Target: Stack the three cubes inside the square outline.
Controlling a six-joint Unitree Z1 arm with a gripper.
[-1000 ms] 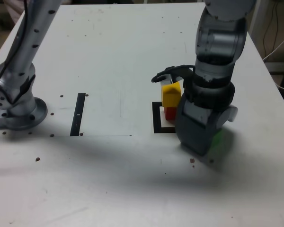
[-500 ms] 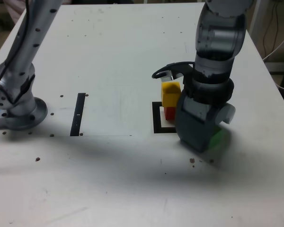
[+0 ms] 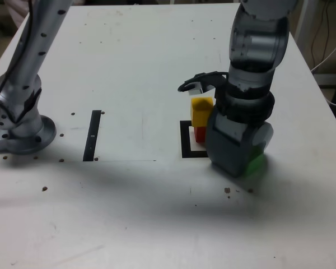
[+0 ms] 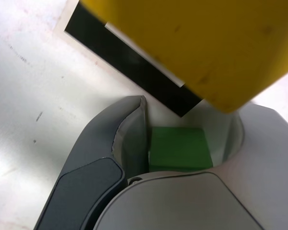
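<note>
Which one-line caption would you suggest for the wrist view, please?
Gripper jaws around the green cube, beside the black square outline and the yellow cube.

The table has a smooth, hard-looking white top with a soft sheen, marked by small dark specks and faint scuffs. The green cube looks matt and even. The yellow cube has a smooth face with faint dark smudges, and the red cube appears plain and solid. The square outline is flat, dull black. The jaws look like smooth grey plastic, satin rather than glossy. The arm's base has a shiny, metallic-looking finish.
</note>
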